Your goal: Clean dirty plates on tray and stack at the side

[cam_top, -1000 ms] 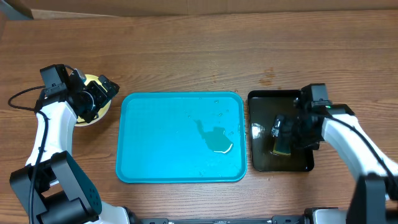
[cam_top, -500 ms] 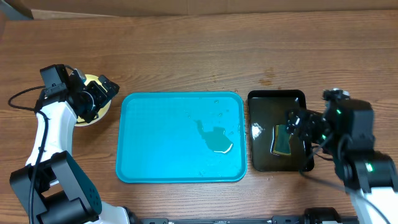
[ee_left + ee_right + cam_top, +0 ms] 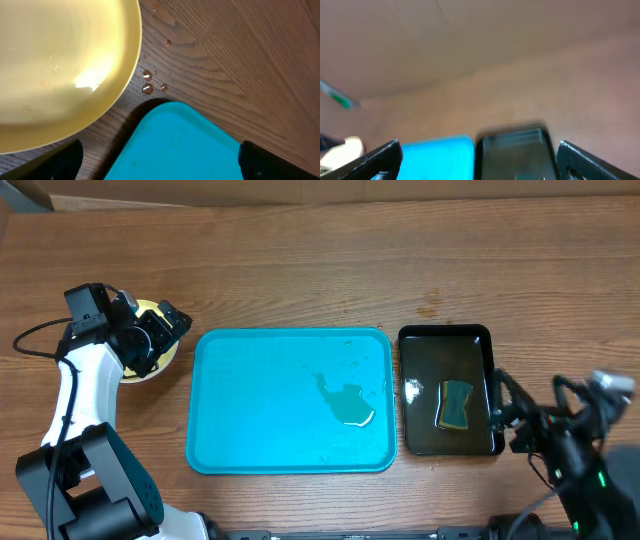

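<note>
Right fingers (image 3: 377, 156), wide apart, have pulled off the sponge (image 3: 455, 404); left fingers (image 3: 57, 161) stay spread by the yellow plate (image 3: 50, 65).

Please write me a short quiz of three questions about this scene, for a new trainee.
1. True or false: a plate lies on the blue tray.
2. Where is the sponge? A) in the black tray B) on the blue tray C) on the floor
3. Fill in: the ____ end effector is near the yellow plate.
Key: 1 false; 2 A; 3 left.
</note>
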